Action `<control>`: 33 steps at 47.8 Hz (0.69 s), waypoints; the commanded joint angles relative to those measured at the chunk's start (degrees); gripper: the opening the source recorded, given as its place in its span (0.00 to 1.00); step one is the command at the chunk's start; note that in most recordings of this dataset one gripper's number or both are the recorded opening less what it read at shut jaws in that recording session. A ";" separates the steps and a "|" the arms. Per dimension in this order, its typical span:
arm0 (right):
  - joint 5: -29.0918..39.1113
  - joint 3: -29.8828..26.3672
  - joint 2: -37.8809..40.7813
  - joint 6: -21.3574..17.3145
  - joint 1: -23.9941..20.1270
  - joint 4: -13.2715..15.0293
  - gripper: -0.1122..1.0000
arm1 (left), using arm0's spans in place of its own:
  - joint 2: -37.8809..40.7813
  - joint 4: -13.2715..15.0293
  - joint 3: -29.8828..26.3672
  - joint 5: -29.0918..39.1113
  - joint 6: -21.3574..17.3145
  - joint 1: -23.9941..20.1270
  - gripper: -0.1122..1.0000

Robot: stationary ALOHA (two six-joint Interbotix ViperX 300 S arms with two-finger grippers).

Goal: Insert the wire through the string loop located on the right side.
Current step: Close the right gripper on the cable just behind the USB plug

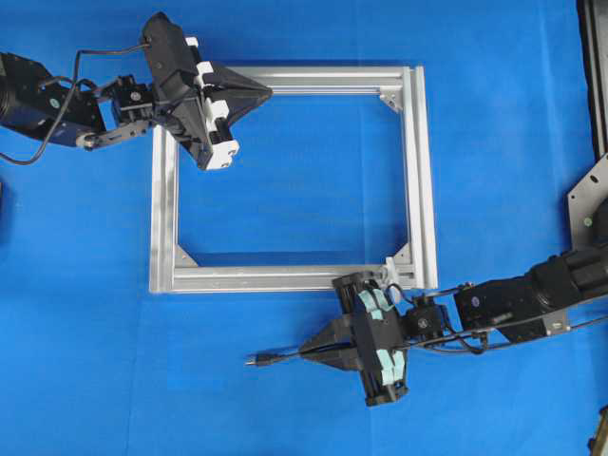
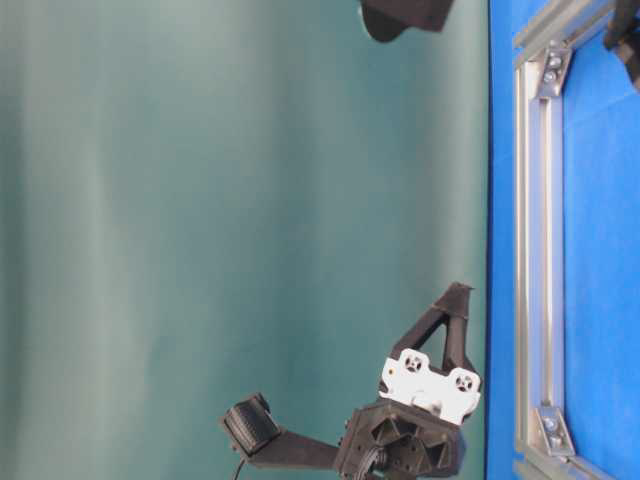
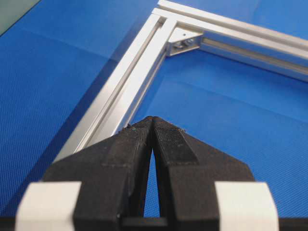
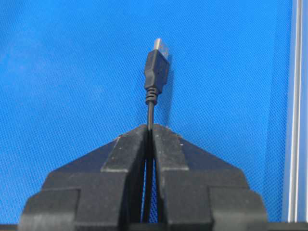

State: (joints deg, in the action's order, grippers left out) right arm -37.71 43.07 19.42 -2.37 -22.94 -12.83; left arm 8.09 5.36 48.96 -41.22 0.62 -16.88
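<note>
The wire's plug (image 1: 257,359), small and dark with a metal tip, lies on the blue mat below the frame's lower rail and points left. My right gripper (image 1: 306,351) is shut on the wire just behind the plug. In the right wrist view the thin black wire (image 4: 150,113) runs out from between the closed fingertips of the right gripper (image 4: 150,128). The string loop (image 1: 390,272) is a small whitish bit at the frame's lower right corner, just above my right wrist. My left gripper (image 1: 267,92) (image 3: 152,120) is shut on nothing over the frame's top left corner.
A square aluminium frame (image 1: 419,171) lies flat on the blue mat, with triangular corner brackets (image 3: 185,40) inside it. Its rail (image 4: 294,120) runs along the right edge of the right wrist view. A metal fixture (image 1: 591,204) stands at the right edge.
</note>
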 commanded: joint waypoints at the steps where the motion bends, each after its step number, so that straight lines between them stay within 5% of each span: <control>1: -0.18 -0.70 -0.97 0.09 -0.18 0.18 0.09 | -1.76 -0.09 -0.44 -0.62 0.00 -0.09 0.10; 33: 12.57 -0.79 -14.85 0.35 -0.18 0.18 0.09 | -1.76 -0.18 -0.44 -0.62 0.00 0.18 0.10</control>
State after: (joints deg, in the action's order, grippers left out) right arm -25.84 43.07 6.59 -2.02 -23.03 -12.83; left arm 8.09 5.36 48.96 -41.22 0.53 -16.88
